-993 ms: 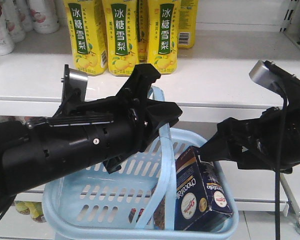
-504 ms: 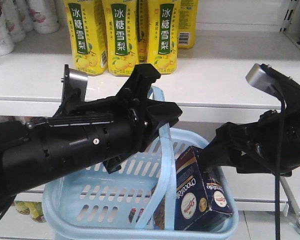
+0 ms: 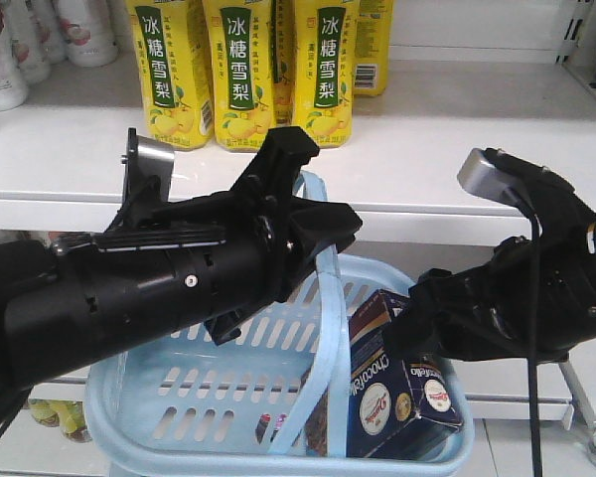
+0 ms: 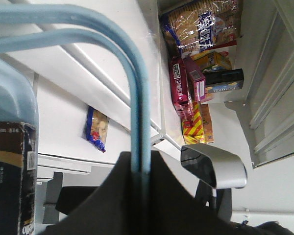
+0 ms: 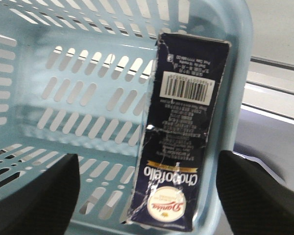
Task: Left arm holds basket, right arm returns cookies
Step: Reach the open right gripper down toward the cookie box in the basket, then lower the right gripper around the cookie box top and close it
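We see left fingers clamped on the basket handle. Right fingers gape wide, cookies at the basket's 3 o'clock.

Left gripper clamping the basket's hoop handle

The handle's two light blue bars are arching in from the upper left and running down between the black jaws at bottom centre. The basket is showing at the left edge, with the dark cookies box sitting inside it. The right arm's grey block is showing just right of the gripper. Behind, snack packets are lying bunched along a white shelf, and one blue-and-yellow packet is lying apart from them.
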`<state>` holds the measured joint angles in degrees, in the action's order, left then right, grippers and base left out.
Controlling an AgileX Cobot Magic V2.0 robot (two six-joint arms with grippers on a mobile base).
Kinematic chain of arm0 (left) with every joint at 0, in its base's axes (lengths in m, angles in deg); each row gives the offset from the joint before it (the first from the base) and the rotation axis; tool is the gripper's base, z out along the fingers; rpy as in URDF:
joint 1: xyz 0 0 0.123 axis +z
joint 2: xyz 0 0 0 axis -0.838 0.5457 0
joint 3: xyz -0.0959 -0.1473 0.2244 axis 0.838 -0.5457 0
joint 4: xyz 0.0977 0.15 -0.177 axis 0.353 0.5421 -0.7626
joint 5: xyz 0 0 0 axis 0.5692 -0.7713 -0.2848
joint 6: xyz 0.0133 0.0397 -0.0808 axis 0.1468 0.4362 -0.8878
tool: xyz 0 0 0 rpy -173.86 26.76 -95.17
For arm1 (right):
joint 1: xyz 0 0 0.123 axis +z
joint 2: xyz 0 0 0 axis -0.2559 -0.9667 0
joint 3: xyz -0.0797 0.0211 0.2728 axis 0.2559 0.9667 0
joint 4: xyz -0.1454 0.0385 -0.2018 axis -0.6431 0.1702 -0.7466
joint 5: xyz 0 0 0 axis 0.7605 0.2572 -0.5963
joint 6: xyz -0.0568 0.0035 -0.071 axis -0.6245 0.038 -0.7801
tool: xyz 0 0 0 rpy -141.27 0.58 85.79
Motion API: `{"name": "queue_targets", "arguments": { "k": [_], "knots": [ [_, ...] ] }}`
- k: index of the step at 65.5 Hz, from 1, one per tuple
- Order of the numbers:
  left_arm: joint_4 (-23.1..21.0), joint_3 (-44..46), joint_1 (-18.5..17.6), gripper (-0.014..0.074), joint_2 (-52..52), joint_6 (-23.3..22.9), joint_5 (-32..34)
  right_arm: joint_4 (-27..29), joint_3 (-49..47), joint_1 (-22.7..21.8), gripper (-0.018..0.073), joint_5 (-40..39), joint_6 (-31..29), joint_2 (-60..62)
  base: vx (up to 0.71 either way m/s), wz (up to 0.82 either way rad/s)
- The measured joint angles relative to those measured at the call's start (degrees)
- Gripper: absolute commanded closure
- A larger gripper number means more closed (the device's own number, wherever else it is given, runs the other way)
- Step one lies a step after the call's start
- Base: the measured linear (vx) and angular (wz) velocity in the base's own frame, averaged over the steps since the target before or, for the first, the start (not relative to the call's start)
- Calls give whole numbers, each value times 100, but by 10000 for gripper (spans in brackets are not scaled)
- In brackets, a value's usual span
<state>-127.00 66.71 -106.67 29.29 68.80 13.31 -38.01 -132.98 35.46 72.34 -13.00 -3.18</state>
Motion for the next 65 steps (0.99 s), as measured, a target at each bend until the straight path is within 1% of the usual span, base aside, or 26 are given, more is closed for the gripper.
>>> {"name": "queue_targets", "arguments": {
  "k": [22, 38, 65],
  "knots": [
    [0, 0, 0, 599, 0, 0, 0, -38, 0, 4, 24, -110, 0, -234, 0, 0],
    [0, 0, 0, 599, 0, 0, 0, -40, 0, 216, 24, -242, 0, -335, 0, 0],
    [0, 0, 0, 599, 0, 0, 0, -91, 0, 228, 24, -276, 0, -547, 0, 0]
  ]
}}
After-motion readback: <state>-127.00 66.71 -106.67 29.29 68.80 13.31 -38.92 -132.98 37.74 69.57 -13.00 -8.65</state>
